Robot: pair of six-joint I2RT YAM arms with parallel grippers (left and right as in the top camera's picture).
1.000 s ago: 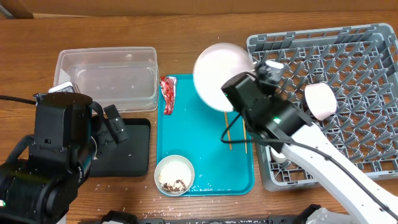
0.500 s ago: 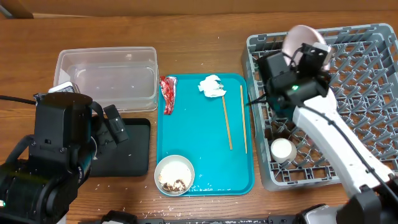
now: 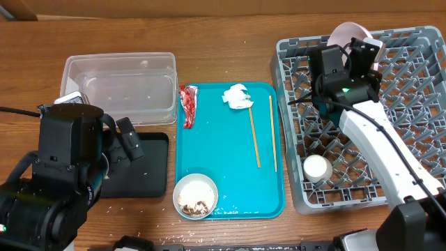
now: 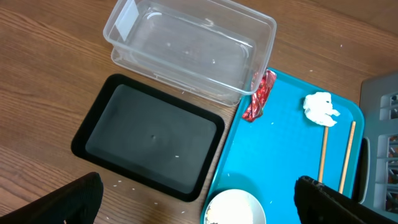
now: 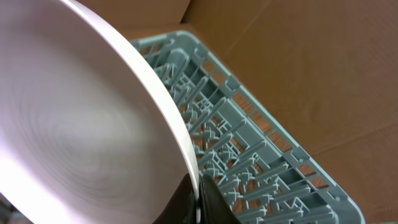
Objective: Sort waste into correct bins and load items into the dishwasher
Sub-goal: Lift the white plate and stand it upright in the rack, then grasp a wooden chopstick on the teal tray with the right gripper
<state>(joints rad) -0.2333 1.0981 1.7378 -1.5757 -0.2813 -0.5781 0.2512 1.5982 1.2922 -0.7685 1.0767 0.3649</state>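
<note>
Plate point(image 3: 346, 33): one, pinched by right fingers point(image 5: 213, 202) at rack point(image 3: 411, 104); two chopsticks point(image 3: 255, 136), one wrapper point(image 3: 188, 104), one tissue point(image 3: 237, 96); left fingers point(image 4: 68, 202) spread.

Glossy plate point(image 5: 74, 124), grey plastic rack point(image 3: 411, 139) (seemingly matt)

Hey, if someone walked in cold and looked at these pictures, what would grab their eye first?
The big grey dish rack on the right, with the right gripper holding a pink plate by its rim at the rack's far edge. Then the teal tray mid-table, carrying a red wrapper, a white tissue wad and chopsticks.
</note>
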